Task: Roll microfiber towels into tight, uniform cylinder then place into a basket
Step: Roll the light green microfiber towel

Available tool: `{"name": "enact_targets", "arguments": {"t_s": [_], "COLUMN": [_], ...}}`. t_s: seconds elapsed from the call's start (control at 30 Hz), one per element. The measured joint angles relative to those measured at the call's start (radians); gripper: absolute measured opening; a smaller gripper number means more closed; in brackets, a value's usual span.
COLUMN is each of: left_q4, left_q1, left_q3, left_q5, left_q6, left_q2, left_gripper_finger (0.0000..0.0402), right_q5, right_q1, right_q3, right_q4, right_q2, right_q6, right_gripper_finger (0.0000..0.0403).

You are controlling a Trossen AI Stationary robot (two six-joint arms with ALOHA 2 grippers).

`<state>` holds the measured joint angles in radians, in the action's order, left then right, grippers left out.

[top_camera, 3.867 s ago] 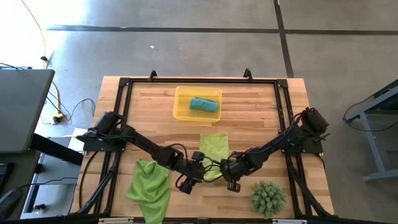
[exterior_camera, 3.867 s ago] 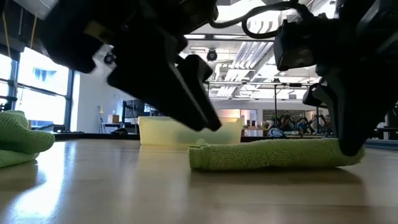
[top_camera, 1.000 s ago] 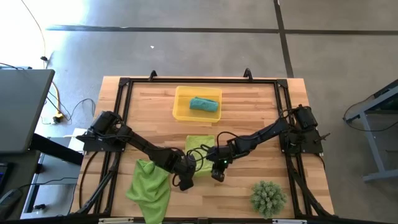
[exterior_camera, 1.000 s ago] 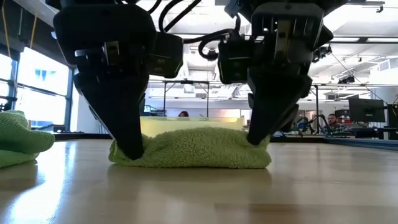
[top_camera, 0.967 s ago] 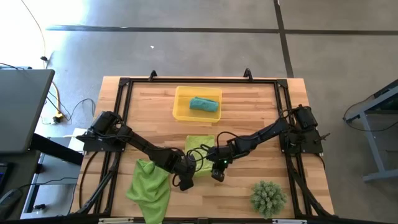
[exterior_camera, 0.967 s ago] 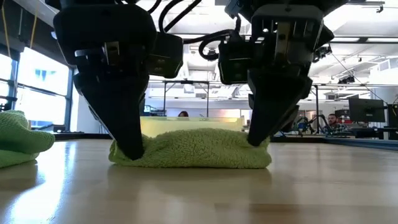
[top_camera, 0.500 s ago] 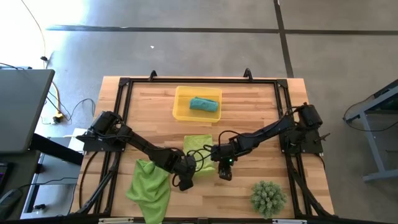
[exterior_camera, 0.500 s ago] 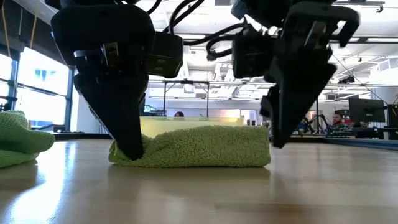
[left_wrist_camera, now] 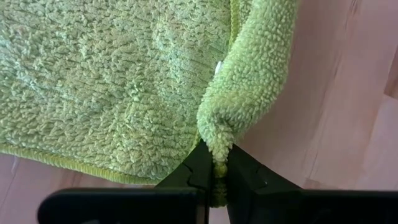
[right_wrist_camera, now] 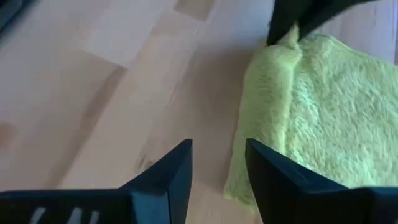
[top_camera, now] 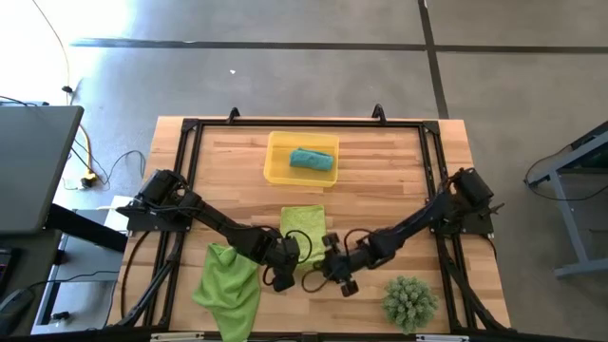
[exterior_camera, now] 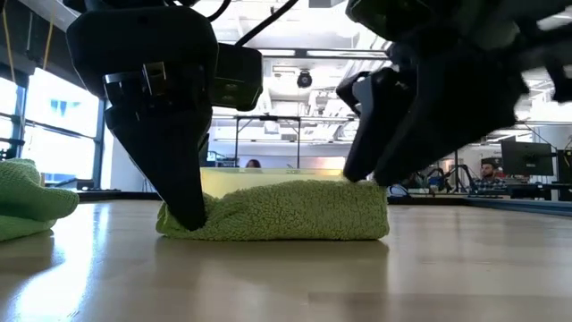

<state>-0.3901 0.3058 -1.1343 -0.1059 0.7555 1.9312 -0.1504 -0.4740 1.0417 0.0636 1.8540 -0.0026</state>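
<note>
Lime-green fluffy towel [top_camera: 302, 226] lies half-rolled near the yellow plastic basket [top_camera: 275, 171]. Left tool [left_wrist_camera: 214, 180] pinches its rolled corner; right tool [right_wrist_camera: 217, 168], beside the towel's edge, stands parted and empty.

The wooden table [top_camera: 380, 180] has a black frame [top_camera: 193, 128] along its edges. Toward the far side sits the yellow basket [top_camera: 276, 163]. Near the middle lies a lime-green towel [top_camera: 302, 220], partly rolled along its near edge. At the near left corner a second lime towel [top_camera: 228, 285] lies crumpled, hanging past the edge. A spiky green plant [top_camera: 410, 302] stands at the near right.
</note>
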Motion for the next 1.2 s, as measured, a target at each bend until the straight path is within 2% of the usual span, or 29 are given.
{"name": "enact_targets", "arguments": {"t_s": [0.13,0.23,0.73,0.87,1.03,1.2], "left_q4": [0.000,0.000,0.005,0.005,0.005,0.006], "left_q1": [0.000,0.000,0.000,0.000,0.000,-0.001], "left_q3": [0.000,0.000,0.001,0.001,0.001,0.001], "left_q5": [0.000,0.000,-0.003,-0.003,-0.003,0.006], "left_q6": [0.000,0.000,-0.018,-0.018,-0.018,-0.018], "left_q2": [0.001,0.001,0.001,0.001,0.001,0.001], "left_gripper_finger": [0.0016,0.0016,0.0016,0.0016,0.0016,0.0016], "right_q5": [-0.085,-0.097,-0.058,-0.049,-0.002,-0.002], "right_q1": [-0.007,-0.001,-0.014,-0.014,-0.014,-0.018], "right_q3": [-0.001,-0.001,-0.001,-0.001,-0.002,-0.001], "right_q4": [-0.025,-0.024,-0.028,-0.022,-0.014,-0.018], "right_q2": [0.053,0.064,0.041,0.038,-0.024,-0.082], "right_q6": [-0.020,-0.004,0.011,0.132,0.236,0.186], "right_gripper_finger": [0.0138,0.0138,0.0138,0.0138,0.0138,0.0138]}}
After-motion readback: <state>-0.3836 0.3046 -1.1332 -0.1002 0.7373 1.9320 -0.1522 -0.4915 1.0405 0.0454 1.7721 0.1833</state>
